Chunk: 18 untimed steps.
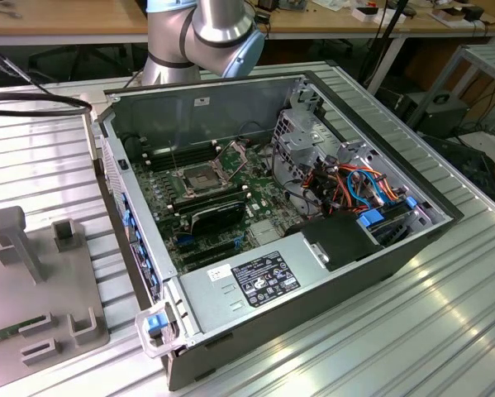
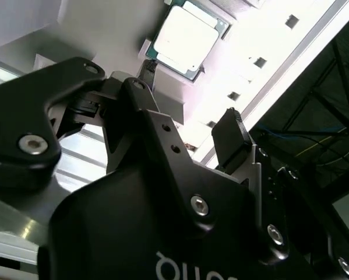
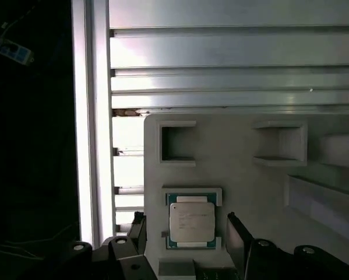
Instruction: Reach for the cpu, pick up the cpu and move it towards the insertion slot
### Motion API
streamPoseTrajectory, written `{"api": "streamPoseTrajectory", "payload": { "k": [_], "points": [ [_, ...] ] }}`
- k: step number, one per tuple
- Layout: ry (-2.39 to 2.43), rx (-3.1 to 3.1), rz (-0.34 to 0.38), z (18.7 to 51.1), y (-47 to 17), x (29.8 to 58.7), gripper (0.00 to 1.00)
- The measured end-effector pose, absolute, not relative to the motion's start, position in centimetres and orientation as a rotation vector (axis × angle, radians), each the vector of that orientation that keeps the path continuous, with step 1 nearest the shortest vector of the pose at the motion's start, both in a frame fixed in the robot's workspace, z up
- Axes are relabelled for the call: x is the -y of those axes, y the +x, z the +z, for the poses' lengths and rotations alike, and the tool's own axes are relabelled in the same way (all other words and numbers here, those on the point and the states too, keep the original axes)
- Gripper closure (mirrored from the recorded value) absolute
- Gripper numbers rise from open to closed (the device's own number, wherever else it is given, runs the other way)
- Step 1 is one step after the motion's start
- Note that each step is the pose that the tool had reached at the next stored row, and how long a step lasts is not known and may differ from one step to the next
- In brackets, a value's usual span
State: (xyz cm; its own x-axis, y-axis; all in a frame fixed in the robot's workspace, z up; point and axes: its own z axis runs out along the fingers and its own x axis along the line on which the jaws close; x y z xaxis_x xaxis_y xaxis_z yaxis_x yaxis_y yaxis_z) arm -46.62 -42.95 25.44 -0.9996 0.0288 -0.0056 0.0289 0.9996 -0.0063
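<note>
While the exterior view takes in the open computer case (image 1: 313, 273) with the insertion slot (image 1: 199, 176) on its green board, metal flap raised, and the arm (image 1: 206, 29) at the far edge behind the case, both wrist views look elsewhere. There the cpu (image 3: 191, 224) lies flat in a teal-rimmed seat on a grey holder plate (image 3: 250, 186) that rests on ribbed aluminium table (image 3: 221, 52). In the first wrist view the gripper (image 3: 186, 224) stands with its jaws spread, one black finger (image 3: 237, 239) on each side of the cpu's seat and neither touching the chip. The second wrist view looks up along the gripper (image 2: 189, 96) body and shows the cpu (image 2: 186, 38) beyond the parted fingers (image 2: 235, 137), with nothing held between them.
</note>
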Motion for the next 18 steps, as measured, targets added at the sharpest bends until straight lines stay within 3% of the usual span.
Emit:
{"api": "streamPoseTrajectory", "payload": {
  "k": [18],
  "points": [
    [0.051, -3.136, -0.011, 20.8, -46.6, 44.1, 0.34]
  ]
}}
